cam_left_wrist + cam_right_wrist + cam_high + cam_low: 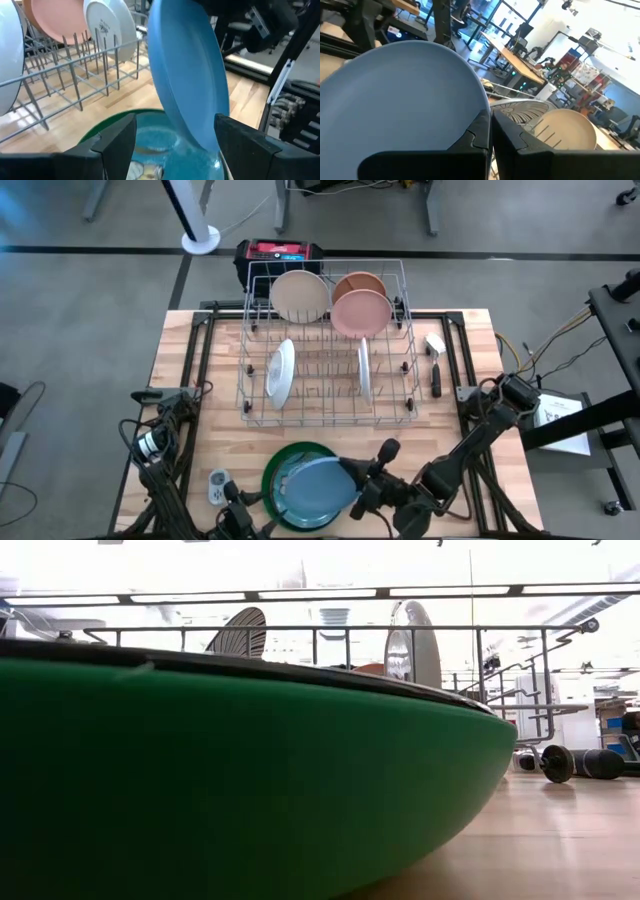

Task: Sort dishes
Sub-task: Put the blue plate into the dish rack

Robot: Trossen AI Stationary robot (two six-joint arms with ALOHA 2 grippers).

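Note:
A large green dish (275, 470) sits near the table's near edge; its outer wall (250, 770) fills the low view. A blue plate (318, 488) stands tilted over it. My right gripper (352, 478) is shut on the plate's rim. My left gripper (175, 145) is open at the green dish's near left, with one finger on either side of the blue plate's lower part; I cannot tell whether they touch it. The silver wire rack (325, 345) holds a cream plate (298, 295), a brown one (358, 282), a pink one (360, 313) and two white ones (282, 370) standing on edge. My right gripper pinches the blue plate's rim (482, 107) between its two fingers, one on the plate's inner face and one on its back. The fingers come slanting from the table's right. The plate is tipped up steeply, its lower rim (200, 145) in the air above the green dish.
A small grey gadget (218, 485) lies left of the green dish. A black-handled tool (435, 365) lies right of the rack. A red and black box (278, 253) stands behind the rack. Bare wood (500, 430) lies right of the rack.

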